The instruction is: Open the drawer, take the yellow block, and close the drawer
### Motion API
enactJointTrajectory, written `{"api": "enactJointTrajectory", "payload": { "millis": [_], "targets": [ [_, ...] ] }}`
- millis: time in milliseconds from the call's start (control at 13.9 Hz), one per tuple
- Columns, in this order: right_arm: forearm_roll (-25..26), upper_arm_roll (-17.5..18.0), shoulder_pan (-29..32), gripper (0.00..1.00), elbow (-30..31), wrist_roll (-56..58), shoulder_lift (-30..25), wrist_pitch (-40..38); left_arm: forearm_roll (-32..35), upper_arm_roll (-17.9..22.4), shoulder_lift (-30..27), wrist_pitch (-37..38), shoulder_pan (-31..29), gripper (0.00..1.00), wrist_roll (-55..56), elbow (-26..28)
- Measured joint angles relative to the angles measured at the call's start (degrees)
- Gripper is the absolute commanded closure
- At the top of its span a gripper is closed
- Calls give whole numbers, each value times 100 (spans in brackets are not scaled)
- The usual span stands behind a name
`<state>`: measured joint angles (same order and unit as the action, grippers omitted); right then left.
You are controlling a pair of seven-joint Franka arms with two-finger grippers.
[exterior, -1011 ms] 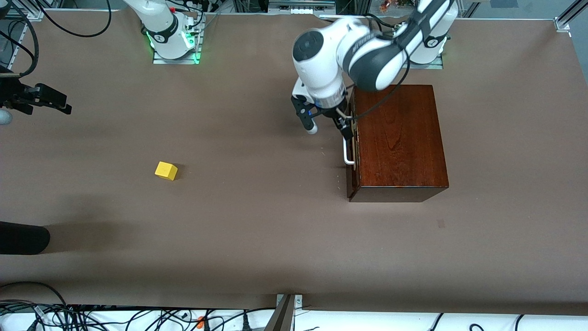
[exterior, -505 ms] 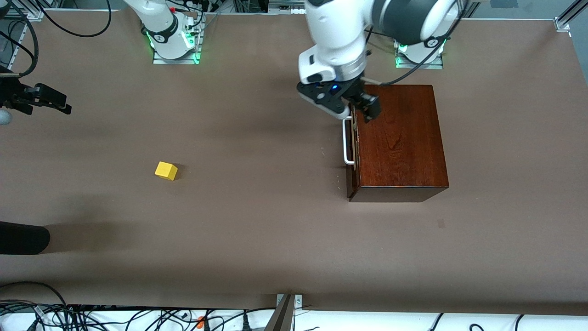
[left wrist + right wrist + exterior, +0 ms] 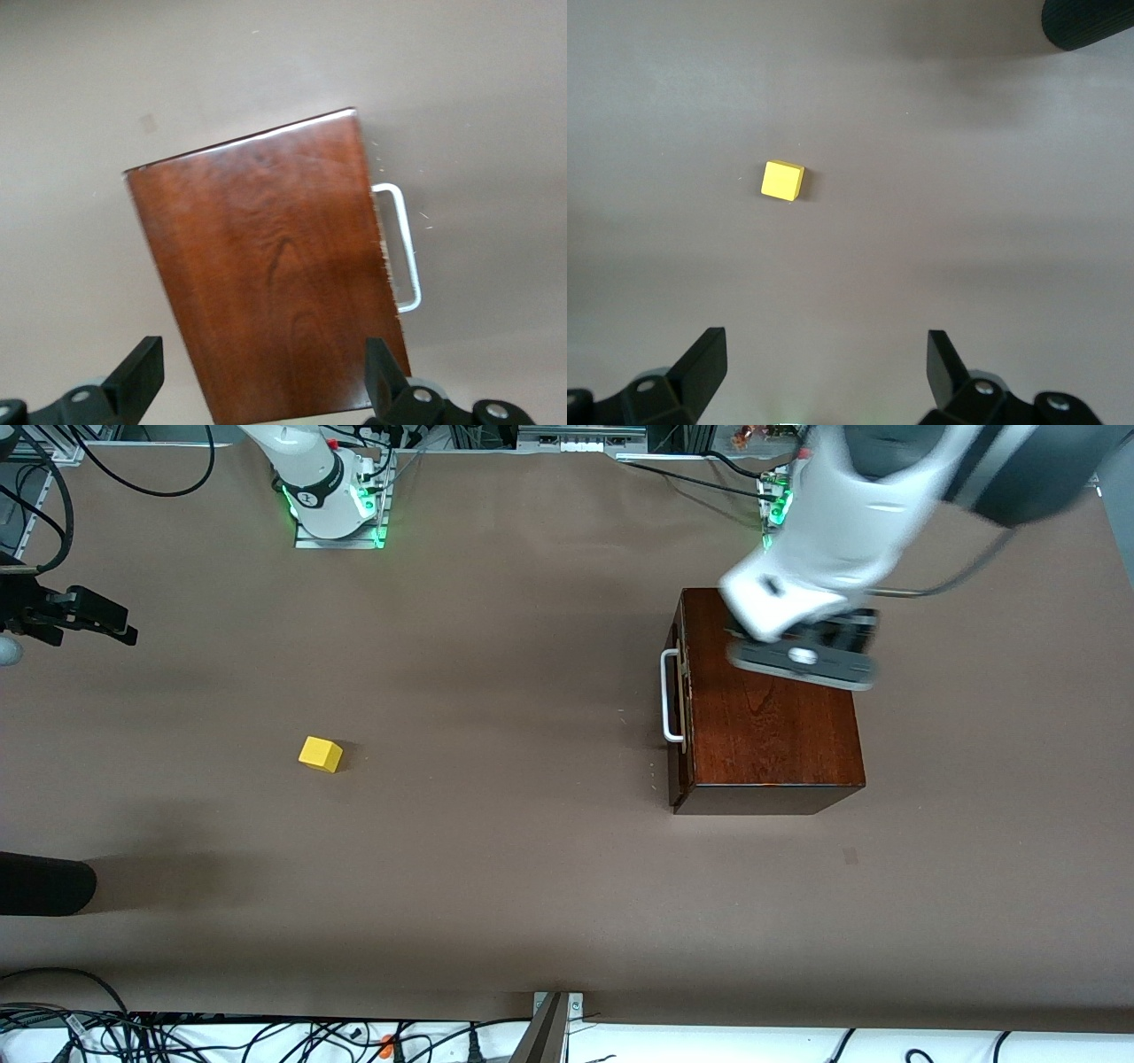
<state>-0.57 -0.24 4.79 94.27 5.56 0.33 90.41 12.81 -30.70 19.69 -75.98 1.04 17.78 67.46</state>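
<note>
The drawer (image 3: 680, 704) sits shut in the dark mahogany box (image 3: 766, 717), its white bar handle (image 3: 670, 695) facing the right arm's end. The left arm's hand (image 3: 802, 651) hangs high over the box top. In the left wrist view my left gripper (image 3: 263, 363) stands open with nothing in it, and the box (image 3: 266, 274) and handle (image 3: 403, 248) lie well below. The yellow block (image 3: 320, 754) rests on the bare table, far from the box, toward the right arm's end. My right gripper (image 3: 824, 350) is open and high above the table near the block (image 3: 782, 181).
A black rounded object (image 3: 44, 884) lies at the table's edge at the right arm's end, nearer to the front camera than the block. A black device (image 3: 84, 615) sticks in at that same end. Cables (image 3: 177, 1036) run along the near edge.
My left gripper has left the drawer handle, risen, and swung over the box top toward the left arm's end. The drawer, block and right arm have not moved.
</note>
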Motion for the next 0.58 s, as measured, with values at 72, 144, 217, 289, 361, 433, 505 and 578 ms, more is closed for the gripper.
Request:
{"api": "enactJointTrajectory", "payload": {
  "millis": [72, 144, 217, 289, 361, 433, 505, 578],
  "targets": [
    [0, 0, 0, 0, 0, 0, 0, 0, -138, 2, -97, 44, -194, 0, 2, 24],
    [0, 0, 1, 0, 0, 0, 0, 0, -275, 33, -198, 86, -310, 0, 23, 63],
    [0, 0, 1, 0, 0, 0, 0, 0, -413, 162, -304, 98, -337, 0, 63, 131],
    [0, 0, 1, 0, -1, 0, 0, 0, -568, 403, -422, 98, -310, 0, 80, 241],
    [0, 0, 1, 0, -1, 0, 0, 0, -738, 718, -533, 98, -257, 0, 80, 375],
    [0, 0, 1, 0, -1, 0, 0, 0, -907, 1095, -634, 92, -170, 0, 79, 514],
    [0, 0, 1, 0, -1, 0, 0, 0, -1018, 1460, -725, 59, -61, 0, 67, 666],
    [0, 0, 2, 0, -1, 0, 0, 0, -1083, 1784, -829, -34, 64, 0, -3, 851]
  ]
}}
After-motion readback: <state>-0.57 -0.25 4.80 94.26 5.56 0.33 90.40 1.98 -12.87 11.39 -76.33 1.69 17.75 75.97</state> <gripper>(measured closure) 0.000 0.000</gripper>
